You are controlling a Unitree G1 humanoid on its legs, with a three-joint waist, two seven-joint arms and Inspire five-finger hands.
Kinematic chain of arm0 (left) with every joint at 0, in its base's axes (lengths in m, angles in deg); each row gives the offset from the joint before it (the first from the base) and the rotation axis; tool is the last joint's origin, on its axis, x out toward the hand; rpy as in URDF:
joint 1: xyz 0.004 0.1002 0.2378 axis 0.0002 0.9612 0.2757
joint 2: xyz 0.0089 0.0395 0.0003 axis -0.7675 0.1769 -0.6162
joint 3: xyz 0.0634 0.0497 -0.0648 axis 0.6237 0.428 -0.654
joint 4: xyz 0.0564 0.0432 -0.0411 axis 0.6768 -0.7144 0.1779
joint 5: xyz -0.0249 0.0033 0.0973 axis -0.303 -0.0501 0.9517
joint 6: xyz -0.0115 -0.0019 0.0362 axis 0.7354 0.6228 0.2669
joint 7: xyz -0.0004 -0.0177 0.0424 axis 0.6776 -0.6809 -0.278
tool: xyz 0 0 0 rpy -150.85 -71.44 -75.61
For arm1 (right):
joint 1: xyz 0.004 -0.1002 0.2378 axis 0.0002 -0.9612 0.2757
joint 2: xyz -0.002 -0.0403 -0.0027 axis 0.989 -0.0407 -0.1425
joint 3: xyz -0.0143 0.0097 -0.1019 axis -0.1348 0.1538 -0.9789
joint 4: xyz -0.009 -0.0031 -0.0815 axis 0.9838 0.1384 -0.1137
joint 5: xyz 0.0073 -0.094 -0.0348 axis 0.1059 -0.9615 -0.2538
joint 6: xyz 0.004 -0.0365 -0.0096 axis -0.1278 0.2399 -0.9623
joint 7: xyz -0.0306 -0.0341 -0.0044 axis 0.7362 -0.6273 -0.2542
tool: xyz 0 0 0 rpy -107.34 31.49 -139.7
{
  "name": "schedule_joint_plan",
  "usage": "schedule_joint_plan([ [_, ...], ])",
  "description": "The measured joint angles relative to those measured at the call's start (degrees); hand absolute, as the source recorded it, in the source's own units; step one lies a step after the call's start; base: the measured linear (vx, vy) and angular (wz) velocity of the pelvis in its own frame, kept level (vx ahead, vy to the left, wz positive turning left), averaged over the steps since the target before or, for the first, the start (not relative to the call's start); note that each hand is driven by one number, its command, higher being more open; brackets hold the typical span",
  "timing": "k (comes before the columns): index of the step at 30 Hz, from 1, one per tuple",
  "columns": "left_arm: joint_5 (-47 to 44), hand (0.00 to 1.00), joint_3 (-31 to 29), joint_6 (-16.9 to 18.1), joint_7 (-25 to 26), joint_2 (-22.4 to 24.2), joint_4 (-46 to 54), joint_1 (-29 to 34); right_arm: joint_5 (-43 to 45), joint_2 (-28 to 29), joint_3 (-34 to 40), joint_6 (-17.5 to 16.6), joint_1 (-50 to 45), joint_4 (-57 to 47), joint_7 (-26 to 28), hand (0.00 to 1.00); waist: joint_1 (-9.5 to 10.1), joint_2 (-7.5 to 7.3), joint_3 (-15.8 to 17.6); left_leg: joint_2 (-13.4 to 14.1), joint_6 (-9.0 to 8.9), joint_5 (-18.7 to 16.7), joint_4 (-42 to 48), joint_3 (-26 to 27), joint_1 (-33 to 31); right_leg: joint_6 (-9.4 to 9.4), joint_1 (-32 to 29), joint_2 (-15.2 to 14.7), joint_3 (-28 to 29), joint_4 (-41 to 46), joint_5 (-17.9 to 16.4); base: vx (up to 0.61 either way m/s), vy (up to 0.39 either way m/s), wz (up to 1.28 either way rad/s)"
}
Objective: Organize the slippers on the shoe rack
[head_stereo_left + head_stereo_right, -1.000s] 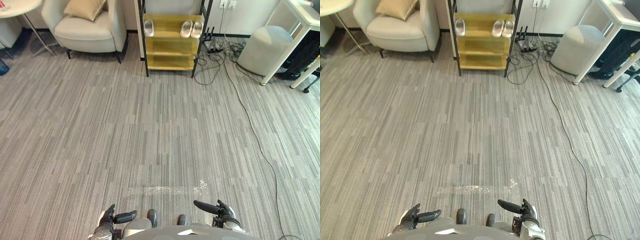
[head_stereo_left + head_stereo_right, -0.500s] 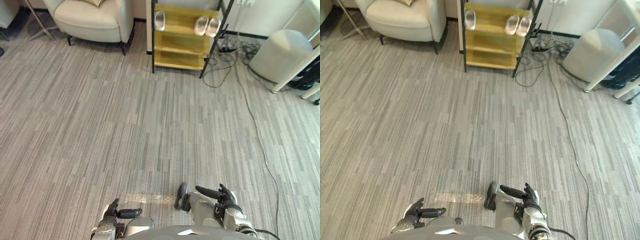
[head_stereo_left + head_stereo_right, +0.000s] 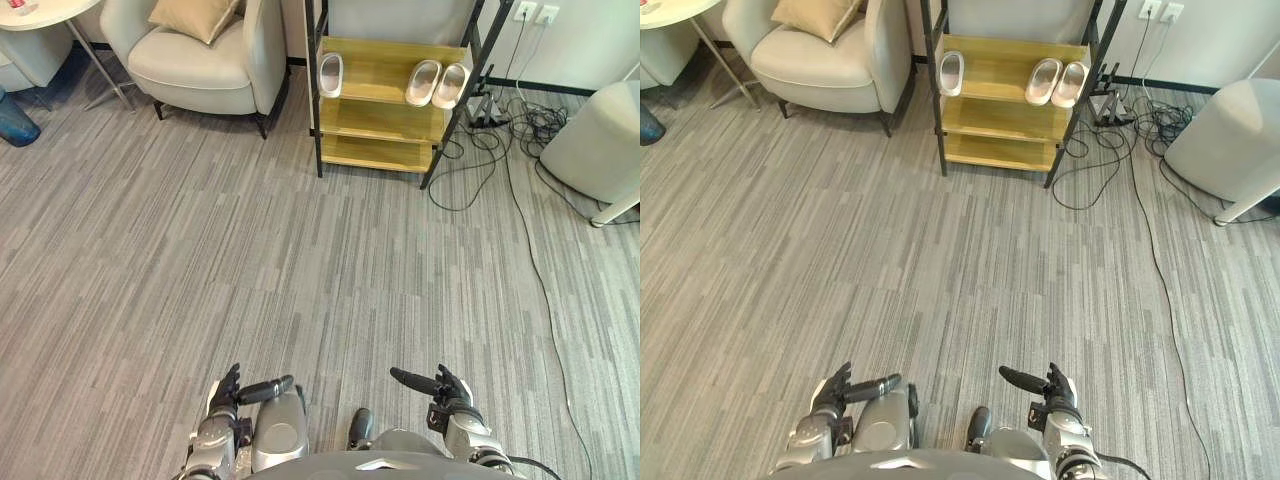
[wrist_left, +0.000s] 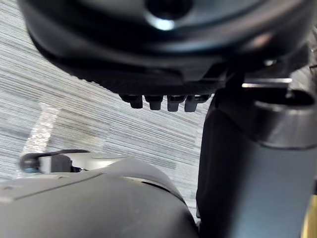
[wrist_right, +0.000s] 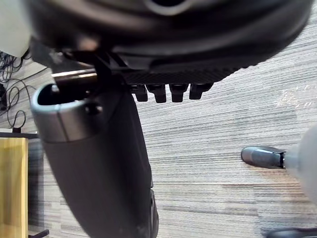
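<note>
Slippers lie on the shoe rack [image 3: 378,118], which stands by the far wall, well apart from both hands. This rack has a black frame and yellow wooden shelves. On the highest shelf that we can see, a lone slipper [image 3: 330,75] lies close to the left post. A second slipper [image 3: 423,82] and a third slipper [image 3: 451,85] lie side by side near the right post, well apart from the lone one. We cannot tell if these two touch each other. All three are pale and lie lengthwise from front to back of the shelf.

The left hand [image 3: 226,402] hangs low at the near edge of the head views, on the left side. The right hand [image 3: 450,400] hangs at about the same height on the right side. Each thumb reaches toward the middle, and between the hands and the rack we see a wide grey striped carpet [image 3: 300,250]. In the left wrist view the fingers [image 4: 156,102] show as a short row of dark tips above the carpet, released and grasping nothing. In the right wrist view the fingers [image 5: 178,92] look the same, released and with nothing in them.

Just beside the rack on its left stands a cream armchair [image 3: 200,68] with a tan cushion [image 3: 195,15] on its seat. On the right of the rack a tangle of black cables [image 3: 522,105] lies on the carpet, and beyond it stands a grey pouf [image 3: 595,150].
</note>
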Motion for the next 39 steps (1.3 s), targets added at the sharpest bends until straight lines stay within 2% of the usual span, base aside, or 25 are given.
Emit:
schedule_joint_plan([
  [1, 0.0, 1.0, 0.1, -0.1, 0.0, 0.2, -0.3, 0.1, 0.0, -0.1, 0.0, 0.0, -0.2, 0.2, -0.1, 1.0, 0.3, 0.24, -0.1, 0.0, 0.24, 4.2, -1.0, -0.2, 0.5, 0.8, 0.3, 0.1, 0.7, 0.2, -0.8, 0.4, 0.217, -0.56],
  [2, 0.0, 1.0, 0.0, -0.1, 0.1, 0.2, -1.1, 0.3, 0.0, 0.5, -0.5, 0.2, -0.3, 0.9, -0.2, 1.0, 0.74, 0.11, -0.2, -0.3, 3.45, 8.8, -2.6, 0.5, 2.6, 1.4, 1.1, -0.4, 2.5, 0.8, -2.1, 0.35, 0.145, -0.35],
  [3, 0.0, 1.0, -0.2, -0.1, 0.2, -0.8, -1.0, 0.2, 0.0, 1.5, -1.2, 0.3, -0.4, 1.1, -0.2, 1.0, 0.54, -1.88, -0.5, -1.8, 4.07, 7.9, -2.7, 1.0, 2.6, 1.71, 0.8, -2.0, 2.7, 1.4, -3.0, 0.34, 0.114, -0.23],
  [5, 0.0, 1.0, -0.8, -0.5, 0.1, -1.6, -1.2, -0.7, 0.0, 2.8, -1.5, 0.4, -0.8, 1.3, -0.2, 1.0, 0.97, -3.94, -0.2, -2.6, 5.93, 4.5, 1.7, 2.3, 2.0, 2.78, 1.3, -4.1, 3.6, 2.5, -4.0, 0.43, 0.137, -0.17],
  [7, -0.1, 1.0, -1.0, -0.7, 0.0, -1.7, -2.1, -0.6, -0.1, 3.1, -1.7, 0.4, -0.7, 1.6, 0.0, 1.0, 1.68, -4.26, -0.6, -2.3, 6.68, 0.3, 4.3, 4.4, 4.4, 4.55, 0.7, -5.1, 5.8, 8.7, -5.2, 0.42, 0.152, -0.5],
  [9, 0.0, 1.0, -0.7, -1.3, 0.0, -1.8, -2.4, -0.1, -0.6, 3.2, -2.1, 0.1, -0.5, 1.6, 0.4, 1.0, 1.53, -4.26, -0.9, -2.0, 7.06, -2.9, 3.1, 6.0, 9.0, 8.58, -6.4, -6.8, 7.3, 28.1, -6.2, 0.27, 0.136, -0.48],
  [10, 0.0, 1.0, -0.3, -1.4, -0.2, -2.3, -2.5, 0.3, -0.7, 3.2, -2.7, 0.2, -0.5, 1.6, 0.9, 1.0, 1.21, -4.68, -1.1, -2.4, 7.51, -3.9, 2.0, 6.4, 11.3, 12.36, -10.8, -8.7, 7.4, 39.0, -4.4, 0.24, 0.118, -0.26],
  [11, 0.0, 1.0, 0.3, -1.6, -0.2, -2.8, -2.8, 0.7, -0.8, 3.1, -2.8, 0.4, -0.3, 1.5, 1.2, 1.0, 0.75, -5.15, -1.4, -2.9, 7.69, -4.4, 1.4, 6.7, 13.0, 12.95, -13.9, -10.1, 7.0, 46.0, -4.4, 0.33, 0.117, 0.0],
  [12, 0.1, 1.0, 1.7, -1.9, -0.2, -3.6, -3.7, 0.9, -0.8, 3.0, -2.7, 0.0, -0.2, 0.9, 1.2, 1.0, -0.12, -5.66, -1.6, -3.8, 7.83, -5.1, 0.1, 6.5, 16.5, 9.44, -17.3, -12.6, 4.7, 53.3, -6.4, 0.36, 0.065, 0.16],
  [14, 0.0, 1.0, 1.9, -2.0, -0.2, -3.7, -3.9, 1.0, -1.2, 2.8, -2.8, -0.2, -0.1, 1.0, 1.2, 1.0, -0.32, -5.79, -1.8, -3.8, 7.81, -5.5, -3.1, 6.1, 21.8, 5.1, -20.5, -13.4, 0.0, 50.7, -8.9, 0.42, 0.017, 0.21],
  [17, 0.1, 1.0, 1.9, -2.0, -0.2, -2.8, -3.9, 0.7, -1.2, 1.9, -2.9, -0.4, 1.4, 0.9, 1.2, 1.0, -1.44, -4.04, -1.7, -1.8, 7.55, -5.6, -7.1, 4.6, 25.5, 3.56, -25.6, -9.9, -1.9, 34.4, -9.2, 0.44, -0.088, 0.26],
  [18, 0.1, 1.0, 1.9, -2.0, -0.2, -2.5, -3.9, 0.8, -1.2, 1.6, -2.9, -0.3, 1.6, 0.9, 1.2, 1.0, -1.63, -3.49, -1.5, -1.1, 7.33, -5.7, -7.8, 4.4, 26.4, 3.89, -26.4, -8.7, -1.2, 29.1, -7.4, 0.54, -0.163, 0.42],
  [19, 0.1, 1.0, 1.8, -1.9, -0.3, -2.5, -3.9, 1.6, -1.2, 1.1, -2.9, 0.3, 1.2, 1.2, 1.3, 1.0, -2.48, -3.59, -1.6, -0.9, 4.44, -7.0, -9.1, 2.8, 29.2, 3.69, -26.7, -6.5, 2.3, 15.5, 4.7, 0.47, -0.166, 0.51],
  [20, 0.1, 1.0, 1.8, -1.9, -0.3, -2.5, -4.1, 1.6, -1.2, 0.9, -2.8, 0.3, 0.7, 1.3, 1.3, 1.0, -2.77, -4.08, -1.9, -0.9, 3.53, -7.5, -9.1, 1.9, 29.8, 3.34, -26.1, -6.4, 3.0, 15.4, 8.9, 0.39, -0.177, 0.62],
  [21, 0.1, 1.0, 1.5, -2.0, -0.2, -2.5, -4.8, 1.4, -1.2, 0.4, -2.8, 0.2, 0.2, 1.5, 1.4, 1.0, -3.01, -3.57, -1.9, -0.7, 2.41, -8.3, -9.2, 1.0, 30.8, 1.15, -25.8, -6.3, 3.2, 16.5, 10.4, 0.39, -0.199, 0.28],
  [23, 0.1, 1.0, 1.4, -1.8, 0.0, -0.3, -5.1, 1.5, -1.6, -1.3, -2.3, 0.4, 0.0, 2.2, 1.4, 1.0, -2.69, -0.51, -3.1, 2.0, 1.77, -8.0, -8.2, -0.2, 30.8, 0.15, -26.1, -4.6, 1.5, 19.4, 6.6, 0.53, -0.274, 0.27],
  [25, 0.1, 1.0, 1.1, -1.8, -0.3, 0.6, -5.1, 1.3, -1.7, -1.2, -0.7, 0.6, -0.4, 2.3, 1.5, 1.0, -2.98, 1.11, -3.6, 4.6, -1.05, -6.4, 3.3, -3.2, 26.2, -1.11, -22.7, -2.7, -1.0, 17.9, 3.9, 0.54, -0.293, 0.39],
  [28, 0.1, 1.0, -3.2, -1.6, -0.4, 1.1, -3.7, 1.4, -1.7, -1.0, -1.6, 0.5, -2.7, 0.7, 1.2, 1.0, -2.45, 0.69, -3.0, 8.9, -0.76, 0.4, 29.5, -2.2, 14.8, -2.3, -13.6, -0.8, -2.9, 11.9, 1.7, 0.36, -0.223, 0.38],
  [30, 0.1, 1.0, -3.3, -1.5, -0.4, 1.0, -2.0, 1.4, -1.3, -0.5, -1.5, 0.5, -3.5, 0.3, 0.9, 1.0, -1.94, 0.14, -2.7, 10.2, 0.25, -3.0, 37.4, 0.7, 7.1, -2.45, -8.4, -0.5, -4.1, 8.9, 0.7, 0.31, -0.138, 0.29],
  [32, 0.0, 1.0, -3.3, -1.2, -0.3, 0.9, -1.4, 1.4, -0.5, -0.3, -1.5, 0.4, -3.4, 0.2, 0.9, 1.0, -1.36, -0.07, -2.6, 9.7, 0.89, -4.4, 35.5, 2.7, 3.8, -1.81, -6.2, -0.5, -4.2, 6.7, 1.0, 0.31, -0.05, 0.07],
  [34, 0.0, 1.0, -3.1, -1.1, -0.3, 0.8, -0.9, 0.6, -0.5, 0.6, -1.2, 0.5, -2.7, 0.4, 0.7, 1.0, 0.04, -0.93, -2.2, 4.3, 0.9, -4.6, 16.1, 3.5, 0.7, -0.86, -3.3, -1.8, -4.0, 3.7, 0.9, 0.37, 0.076, -0.08],
  [36, 0.0, 1.0, -2.9, -1.2, -0.3, 0.8, -1.0, 0.3, -0.5, 0.9, -0.5, 0.4, -2.3, 0.5, 0.6, 1.0, 0.24, -1.08, -2.0, 0.6, 0.62, 0.4, -0.4, 2.2, 1.6, 0.86, -2.2, -2.6, -3.7, 2.8, -0.1, 0.33, 0.154, -0.14],
  [37, 0.0, 1.0, -2.8, -1.2, -0.2, 0.9, -1.2, 0.7, -0.5, 1.2, -0.3, 0.4, -2.2, 0.9, 0.6, 1.0, 0.87, -0.95, -2.0, -0.4, 1.55, 10.0, -5.8, 1.2, 3.5, 2.04, -1.3, -2.9, -2.4, 2.8, -1.0, 0.41, 0.177, -0.21],
  [38, -0.1, 1.0, -3.0, -1.2, -0.3, -0.2, -1.2, 0.6, -0.5, 2.4, -0.6, 0.4, -1.7, 1.3, 0.6, 1.0, 0.97, -2.89, -1.7, -2.3, 4.6, 10.1, -7.7, 2.0, 5.2, 2.86, -0.6, -4.2, -1.9, 2.4, -1.6, 0.54, 0.197, -0.1],
  [39, -0.1, 1.0, -2.9, -1.2, -0.3, -1.1, -1.2, 0.2, -0.5, 3.6, -0.5, 0.4, -1.5, 1.2, 0.7, 1.0, 0.76, -4.68, -1.7, -3.6, 5.94, 8.3, -6.1, 2.2, 4.9, 3.47, -0.2, -5.8, -1.8, 2.6, -2.0, 0.45, 0.146, 0.03],
])
